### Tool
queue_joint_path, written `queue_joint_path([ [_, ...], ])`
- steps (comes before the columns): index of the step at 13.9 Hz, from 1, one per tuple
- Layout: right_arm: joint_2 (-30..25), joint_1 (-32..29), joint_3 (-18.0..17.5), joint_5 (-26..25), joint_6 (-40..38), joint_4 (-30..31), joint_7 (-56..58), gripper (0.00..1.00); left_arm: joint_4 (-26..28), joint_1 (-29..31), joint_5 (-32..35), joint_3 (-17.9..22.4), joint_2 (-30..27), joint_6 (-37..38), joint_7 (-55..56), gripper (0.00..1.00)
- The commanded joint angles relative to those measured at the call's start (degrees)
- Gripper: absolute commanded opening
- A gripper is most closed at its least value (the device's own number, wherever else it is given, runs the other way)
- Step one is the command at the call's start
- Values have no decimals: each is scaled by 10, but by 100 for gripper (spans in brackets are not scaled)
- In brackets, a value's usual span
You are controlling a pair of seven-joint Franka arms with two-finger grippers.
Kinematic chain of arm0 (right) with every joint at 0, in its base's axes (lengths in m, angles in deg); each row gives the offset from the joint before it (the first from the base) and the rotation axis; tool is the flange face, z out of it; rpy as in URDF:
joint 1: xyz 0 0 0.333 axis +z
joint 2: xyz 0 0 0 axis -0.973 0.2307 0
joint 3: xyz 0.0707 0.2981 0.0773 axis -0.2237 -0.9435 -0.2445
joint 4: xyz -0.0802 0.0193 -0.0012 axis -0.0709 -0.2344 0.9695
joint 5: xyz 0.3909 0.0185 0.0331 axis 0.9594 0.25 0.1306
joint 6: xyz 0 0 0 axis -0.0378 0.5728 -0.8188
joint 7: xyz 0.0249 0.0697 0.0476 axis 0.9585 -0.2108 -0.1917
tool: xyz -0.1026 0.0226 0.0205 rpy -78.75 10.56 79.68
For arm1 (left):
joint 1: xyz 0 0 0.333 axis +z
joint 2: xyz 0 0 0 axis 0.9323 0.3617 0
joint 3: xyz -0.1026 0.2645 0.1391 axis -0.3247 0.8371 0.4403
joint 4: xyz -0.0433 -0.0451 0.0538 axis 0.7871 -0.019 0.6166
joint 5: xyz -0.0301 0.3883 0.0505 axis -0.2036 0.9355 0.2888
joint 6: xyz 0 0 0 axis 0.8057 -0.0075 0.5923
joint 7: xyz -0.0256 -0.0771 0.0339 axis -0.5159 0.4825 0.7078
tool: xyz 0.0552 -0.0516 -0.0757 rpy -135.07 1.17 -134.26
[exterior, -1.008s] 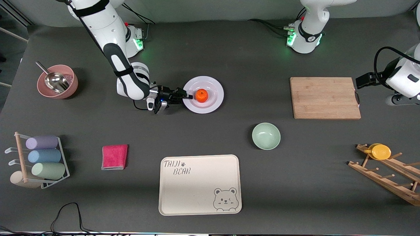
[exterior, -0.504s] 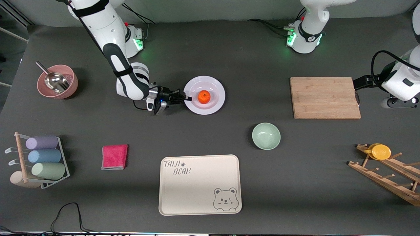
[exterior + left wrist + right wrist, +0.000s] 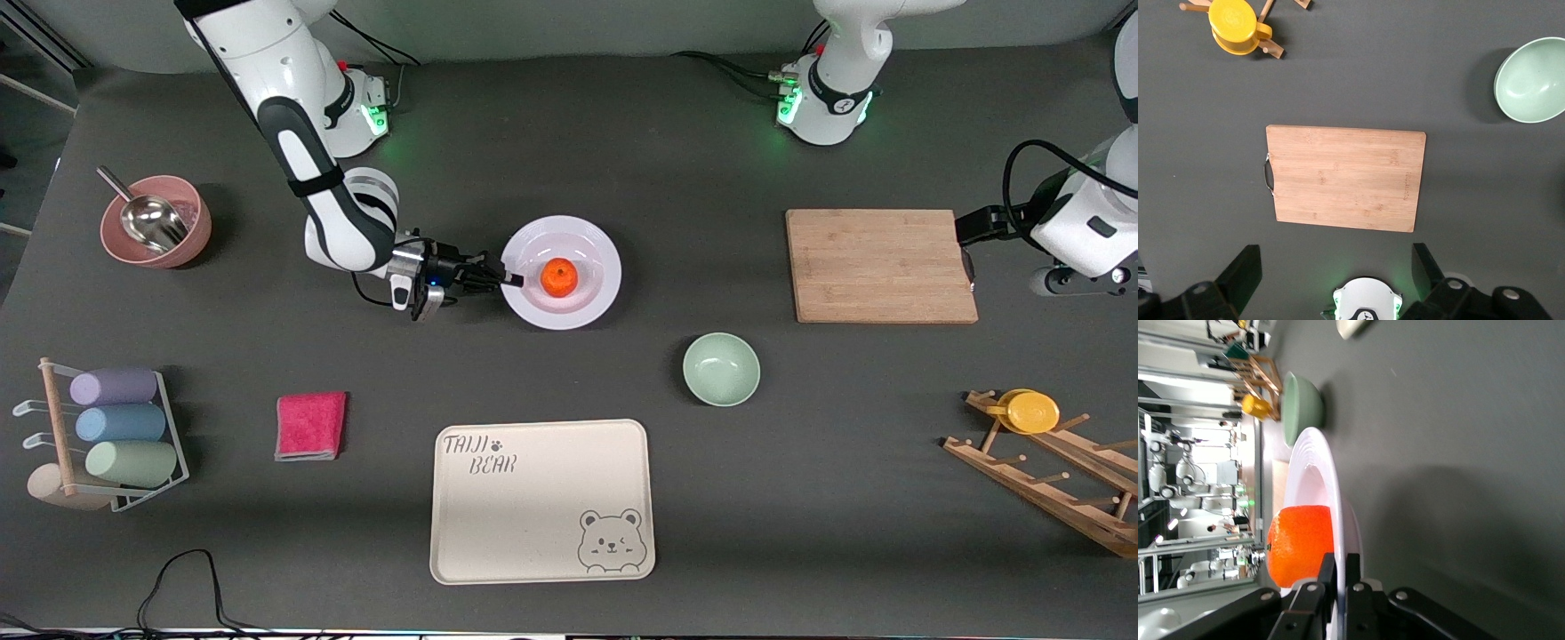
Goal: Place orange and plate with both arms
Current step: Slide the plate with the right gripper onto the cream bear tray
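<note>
right pincer (image 3: 513, 280) clamped on the rim of the plate (image 3: 597, 298), the orange (image 3: 559, 277) in its well; since a second ago plate and fruit have moved nearer the front camera and the bear tray (image 3: 541, 500); transport judged under way. left pincer (image 3: 1331, 267) spread wide over the cutting board (image 3: 880, 265), waiting

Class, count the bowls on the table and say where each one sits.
2. The green bowl sits between the tray and the cutting board. The pink bowl, holding a metal scoop, sits at the right arm's end. None seem hidden.
</note>
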Motion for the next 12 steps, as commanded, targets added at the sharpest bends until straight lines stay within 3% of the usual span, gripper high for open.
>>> queue_joint_path([
  [1,-1,-4,13,-2,1,-49,-39,0,2,3,7,-3,-3,-1,-6,100],
  [4,13,-7,34,-87,4,-144,-171,0,2,1,7,-3,-3,1,-6,100],
  [8,66,-8,59,-157,4,-265,-269,0,3,2,7,-3,-3,0,-6,100],
  [12,159,-15,89,-170,3,-414,-322,0,3,2,7,-4,-3,0,-6,100],
])
